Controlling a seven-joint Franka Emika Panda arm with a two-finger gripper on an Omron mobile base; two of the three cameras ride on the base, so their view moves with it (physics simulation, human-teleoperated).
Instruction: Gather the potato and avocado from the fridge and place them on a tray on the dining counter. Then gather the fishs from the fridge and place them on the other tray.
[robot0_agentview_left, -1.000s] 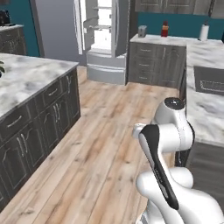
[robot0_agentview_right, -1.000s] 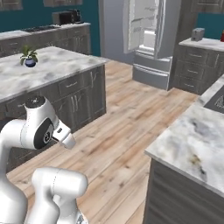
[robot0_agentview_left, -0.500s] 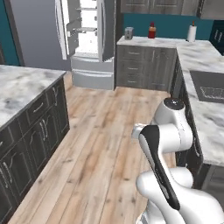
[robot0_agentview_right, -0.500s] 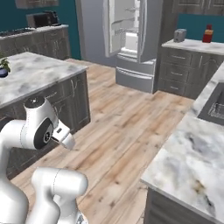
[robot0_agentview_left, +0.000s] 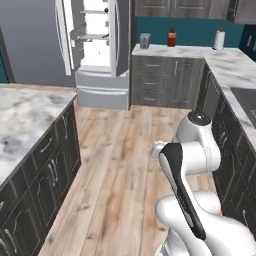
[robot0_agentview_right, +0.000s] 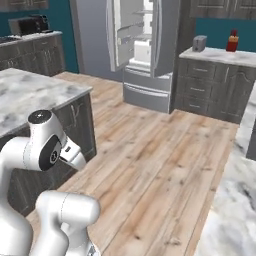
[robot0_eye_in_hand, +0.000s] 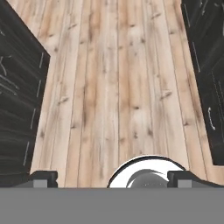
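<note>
Looking across the left base view, we are seeing the fridge (robot0_agentview_left: 95, 52) standing well ahead at the far end of the wood floor (robot0_agentview_left: 120, 165), its doors swung wide and white shelves showing. The shelf contents are too small to make out, so we cannot tell where the avocado, potato or fishs are lying. A marbled tabletop (robot0_agentview_left: 25, 120) is running along the left side, and the arm is folded up in the foreground.

Turning to the right base view, we are seeing the same open fridge (robot0_agentview_right: 142, 47) beyond the floor, with a marbled tabletop (robot0_agentview_right: 35, 97) near the arm.

Checking the hand view, we are finding the gripper (robot0_eye_in_hand: 112, 178) pointing down at bare floor (robot0_eye_in_hand: 113, 87), its two fingertips (robot0_eye_in_hand: 43, 178) spread fully apart and carrying nothing.

We are judging the avocado to be light, firm and rounded with a slightly slick skin, so a squeeze across its widest middle should be holding best. The fishs are likely thin, limp and slippery, so pinching each across mid-body seems safest.
</note>
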